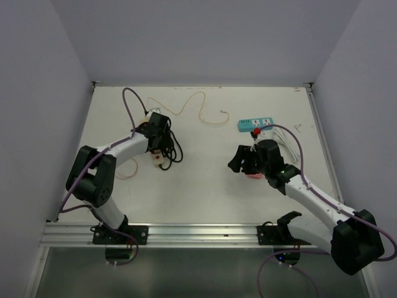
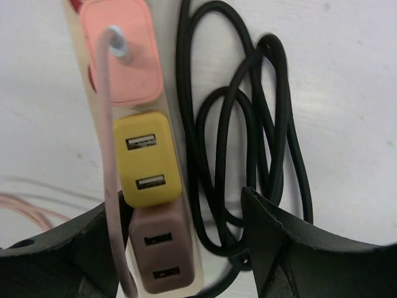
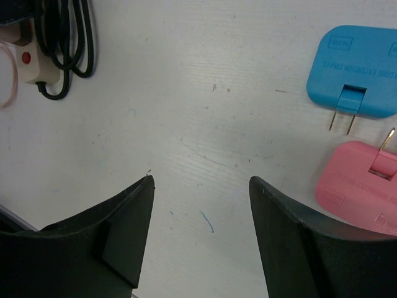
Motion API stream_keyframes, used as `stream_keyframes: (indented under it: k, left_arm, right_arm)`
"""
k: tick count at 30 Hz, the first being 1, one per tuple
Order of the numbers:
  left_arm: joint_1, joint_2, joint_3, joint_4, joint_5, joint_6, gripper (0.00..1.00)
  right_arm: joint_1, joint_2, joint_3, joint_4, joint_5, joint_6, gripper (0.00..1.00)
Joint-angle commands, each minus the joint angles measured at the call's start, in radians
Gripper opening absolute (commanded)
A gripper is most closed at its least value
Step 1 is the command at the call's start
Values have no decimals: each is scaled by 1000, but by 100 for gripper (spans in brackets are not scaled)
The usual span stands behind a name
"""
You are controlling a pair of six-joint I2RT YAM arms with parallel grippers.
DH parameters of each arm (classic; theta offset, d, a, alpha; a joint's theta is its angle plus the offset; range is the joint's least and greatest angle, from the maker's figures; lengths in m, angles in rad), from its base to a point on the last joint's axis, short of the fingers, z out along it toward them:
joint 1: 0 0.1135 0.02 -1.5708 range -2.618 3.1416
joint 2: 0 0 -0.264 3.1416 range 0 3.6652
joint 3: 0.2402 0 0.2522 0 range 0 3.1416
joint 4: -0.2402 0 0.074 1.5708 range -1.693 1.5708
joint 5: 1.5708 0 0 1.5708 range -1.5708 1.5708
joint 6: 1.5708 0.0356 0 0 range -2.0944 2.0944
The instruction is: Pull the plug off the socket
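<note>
A cream power strip, the socket (image 2: 92,124), lies lengthwise in the left wrist view. Three plugs sit in it: a pink one (image 2: 121,56) with a pink cable, a yellow USB one (image 2: 147,158) and a brown USB one (image 2: 158,251). My left gripper (image 2: 180,198) is open and straddles the strip at the brown plug. Its left finger is close beside the strip and its right finger stands apart among the black cable loops. From above, the left gripper (image 1: 160,144) is over the strip (image 1: 157,158). My right gripper (image 3: 200,179) is open over bare table with nothing between its fingers.
A coiled black cable (image 2: 248,124) lies right beside the strip. A loose blue plug (image 3: 356,68) and a loose pink plug (image 3: 360,186) lie on the table next to my right gripper. A teal power strip (image 1: 256,124) sits at the back right, and a thin orange cord (image 1: 186,112) at the back.
</note>
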Motion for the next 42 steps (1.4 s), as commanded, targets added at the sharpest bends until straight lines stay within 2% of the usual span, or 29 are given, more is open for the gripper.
stream_keyframes:
  k: [1,6,12,16,22,24,31,36,42]
  left_arm:
    - [-139,-42,-59,20,185,-234,71]
    - [-283,-132,-135,98,219,-394,69]
    - [-463,-154,-111,141,195,-520,71]
    - [-498,-218,-143,104,112,-562,75]
    - [-495,-413,-185,-49,-38,-524,90]
    - [-472,-469,-184,-103,-83,-487,91]
    - [-202,-520,-186,-149,-42,-209,91]
    - [-90,-507,-152,-167,0,-42,92]
    - [33,-537,-195,-114,56,65,93]
  right_arm:
    - [10,-29,-10,35,-22,5,67]
    - [13,-64,-13,20,-8,-7,67]
    - [18,-59,-16,46,-44,-30,67]
    - [50,-29,-8,75,-78,-65,67]
    - [180,124,65,119,-46,-167,70]
    - [225,176,108,135,-32,-190,72]
    - [340,422,275,193,27,-283,73]
    - [395,606,419,204,58,-332,73]
    - [431,756,513,221,110,-375,73]
